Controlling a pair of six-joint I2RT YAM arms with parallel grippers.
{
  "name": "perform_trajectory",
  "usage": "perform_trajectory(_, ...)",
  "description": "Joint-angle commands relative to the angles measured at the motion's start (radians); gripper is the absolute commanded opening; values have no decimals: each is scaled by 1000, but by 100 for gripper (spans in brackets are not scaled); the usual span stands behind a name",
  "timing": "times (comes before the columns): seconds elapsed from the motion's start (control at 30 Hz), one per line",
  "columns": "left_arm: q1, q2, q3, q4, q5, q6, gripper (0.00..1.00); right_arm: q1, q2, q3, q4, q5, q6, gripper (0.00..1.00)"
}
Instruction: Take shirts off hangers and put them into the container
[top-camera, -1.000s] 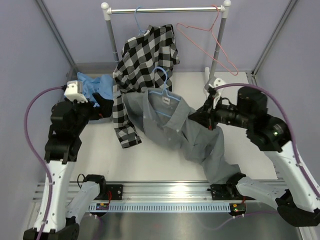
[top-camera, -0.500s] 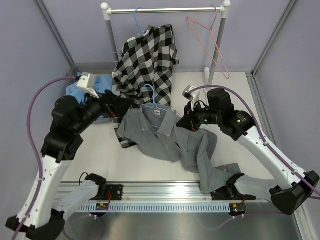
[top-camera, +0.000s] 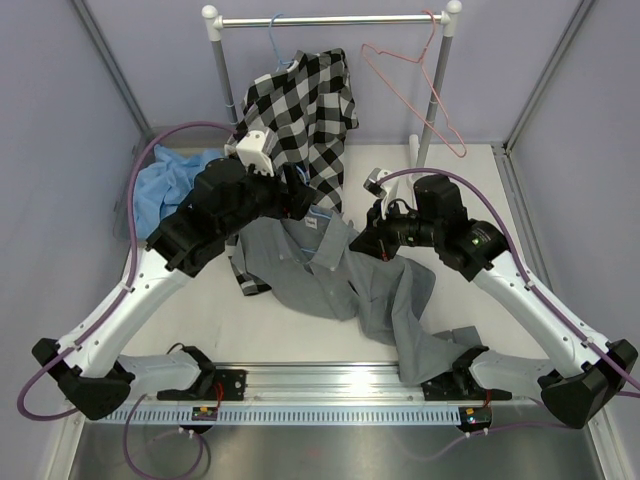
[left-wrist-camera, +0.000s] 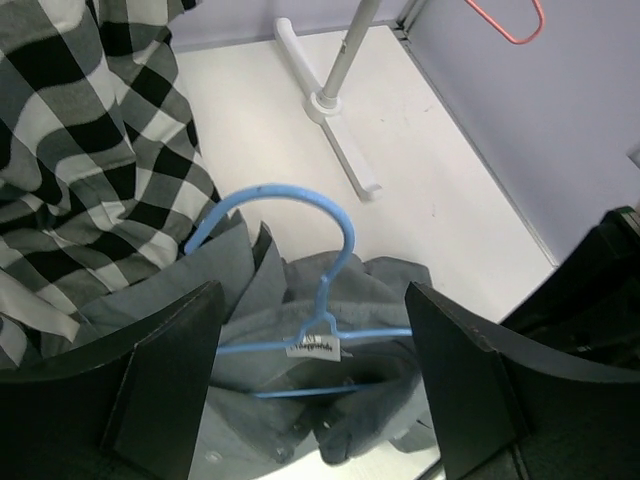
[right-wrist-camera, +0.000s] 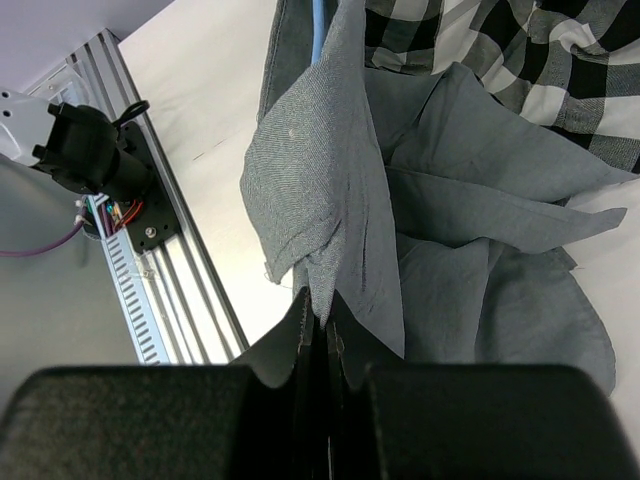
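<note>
The grey shirt (top-camera: 345, 275) hangs from my right gripper above the table with a light blue hanger (top-camera: 318, 212) still in its collar. My left gripper (top-camera: 303, 200) hovers over that collar, open. In the left wrist view its fingers (left-wrist-camera: 165, 385) straddle the hanger (left-wrist-camera: 322, 318) without touching it. My right gripper (top-camera: 376, 247) is shut on a fold of the grey shirt (right-wrist-camera: 325, 190), pinched at the jaw tips (right-wrist-camera: 322, 312). The checked shirt (top-camera: 300, 115) hangs on a blue hanger from the rack. The light blue shirt (top-camera: 165, 185) lies at the left wall; I cannot make out the container under it.
A bare pink-red hanger (top-camera: 425, 90) dangles from the silver rack bar (top-camera: 330, 19) at the right. The rack's foot (left-wrist-camera: 340, 110) stands just beyond the grey shirt. The aluminium rail (top-camera: 320, 385) runs along the near edge, under the shirt's trailing sleeve.
My left arm has swung from the left side across to the grey shirt's hanger, its jaws narrowing a little. The right gripper dragged the shirt inward, then held. The pink-red hanger is swinging.
</note>
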Motion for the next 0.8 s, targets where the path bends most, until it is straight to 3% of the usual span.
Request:
perform_trajectory(0.0,-34,40,75,59,-92,55,75,5,-3,5,79,-25,4,0)
perform_trajectory(0.13,-57,74,79,59,-107,72,64,5,-9,9,76,-24,2,0)
perform_trajectory(0.17,-60,79,75,59,-112,72,57,5,-12,11,77,-25,2,0)
perform_trajectory(0.43,-74,79,38,68,-122,63,38,5,-18,14,99,-25,14,0)
perform_trajectory(0.6,-74,77,26,114,-116,71,2,5,-10,6,104,-30,20,0)
perform_trajectory(0.77,-76,79,-8,169,-116,72,0,5,-12,-3,107,-22,22,0)
